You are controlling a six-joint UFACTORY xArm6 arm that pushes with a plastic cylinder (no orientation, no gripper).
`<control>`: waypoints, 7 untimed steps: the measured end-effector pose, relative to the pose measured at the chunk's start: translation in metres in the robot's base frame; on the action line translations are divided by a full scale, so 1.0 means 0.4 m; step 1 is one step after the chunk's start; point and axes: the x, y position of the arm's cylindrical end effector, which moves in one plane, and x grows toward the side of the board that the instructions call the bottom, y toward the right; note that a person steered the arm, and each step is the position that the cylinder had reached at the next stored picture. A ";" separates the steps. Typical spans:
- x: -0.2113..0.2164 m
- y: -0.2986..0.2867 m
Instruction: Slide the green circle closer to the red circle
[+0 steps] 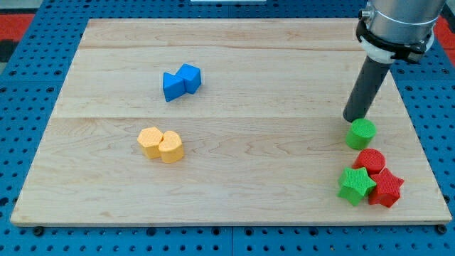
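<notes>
The green circle (360,133) sits on the wooden board at the view's right. The red circle (370,160) lies just below it, a small gap apart. My tip (353,118) rests right at the green circle's top-left edge, touching or almost touching it. A green star (355,185) and a red star (386,188) lie against the red circle's lower side.
Two blue blocks (181,81) sit together at the upper left of the board. Two yellow blocks (161,144) sit together left of centre. The board's right edge (426,153) runs close to the red and green cluster.
</notes>
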 end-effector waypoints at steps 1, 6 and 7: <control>0.011 0.018; 0.037 -0.027; 0.040 -0.044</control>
